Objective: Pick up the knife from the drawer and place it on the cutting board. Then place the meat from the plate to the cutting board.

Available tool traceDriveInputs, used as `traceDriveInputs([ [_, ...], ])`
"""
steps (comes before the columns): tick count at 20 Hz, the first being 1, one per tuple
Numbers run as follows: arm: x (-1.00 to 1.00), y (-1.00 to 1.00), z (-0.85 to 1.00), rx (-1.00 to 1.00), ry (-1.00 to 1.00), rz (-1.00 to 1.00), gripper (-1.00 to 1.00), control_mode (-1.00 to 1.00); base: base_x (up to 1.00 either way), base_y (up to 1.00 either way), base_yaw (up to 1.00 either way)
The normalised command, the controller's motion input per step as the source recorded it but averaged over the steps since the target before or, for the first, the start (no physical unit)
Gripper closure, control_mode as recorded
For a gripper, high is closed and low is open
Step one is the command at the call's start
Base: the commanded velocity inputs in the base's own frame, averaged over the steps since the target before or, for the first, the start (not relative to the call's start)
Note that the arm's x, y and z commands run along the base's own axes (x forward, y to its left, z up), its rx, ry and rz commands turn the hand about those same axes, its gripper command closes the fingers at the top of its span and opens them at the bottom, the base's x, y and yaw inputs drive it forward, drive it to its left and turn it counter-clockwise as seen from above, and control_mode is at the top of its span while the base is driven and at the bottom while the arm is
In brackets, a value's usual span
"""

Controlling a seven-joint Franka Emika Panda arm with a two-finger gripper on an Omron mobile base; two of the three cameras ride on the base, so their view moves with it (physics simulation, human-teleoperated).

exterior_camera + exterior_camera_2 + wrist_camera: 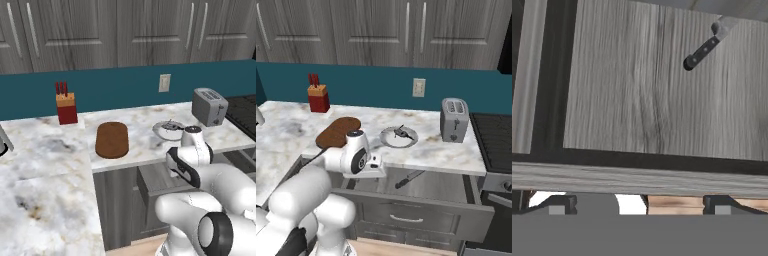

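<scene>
On the marbled white desk (446, 152), seen from the right base view, a red and tan block of red-handled knives (318, 95) stands far left against the teal wall. Next comes the brown oblong wooden cutting board (338, 132), lying flat and bare, partly hidden by the arm. Beside it to the right sits the round pale grey plate (399, 136) with a small dark piece on it, presumably the meat (402, 132), too small to make out clearly. Further right stands a silver toaster (454, 120). Below the desk edge, the wide dark grey drawer (421, 212) is pulled open, and the small dark-handled knife with a grey steel blade (409, 178) lies slantwise on its floor. In the hand view, the claw (636, 204) has its jaws spread wide with nothing between them, well apart from the knife.
</scene>
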Motion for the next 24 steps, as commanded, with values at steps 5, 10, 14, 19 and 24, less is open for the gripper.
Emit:
traceDriveInputs([
  [5, 0.22, -0.09, -0.25, 0.06, 0.01, -0.02, -1.00, -1.00, 0.00, 0.00, 0.00],
  [10, 0.28, -0.05, -0.27, 0.05, 0.00, -0.02, -1.00, -1.00, 0.00, 0.00, 0.00],
  [14, 0.24, -0.05, -0.31, 0.03, 0.00, -0.02, -1.00, -1.00, 0.00, 0.00, 0.00],
  [19, 0.15, -0.04, -0.29, 0.02, 0.00, -0.01, -1.00, -1.00, 0.00, 0.00, 0.00],
  [24, 0.08, -0.02, -0.24, 0.00, 0.04, 0.00, -1.00, -1.00, 0.00, 0.00, 0.00],
])
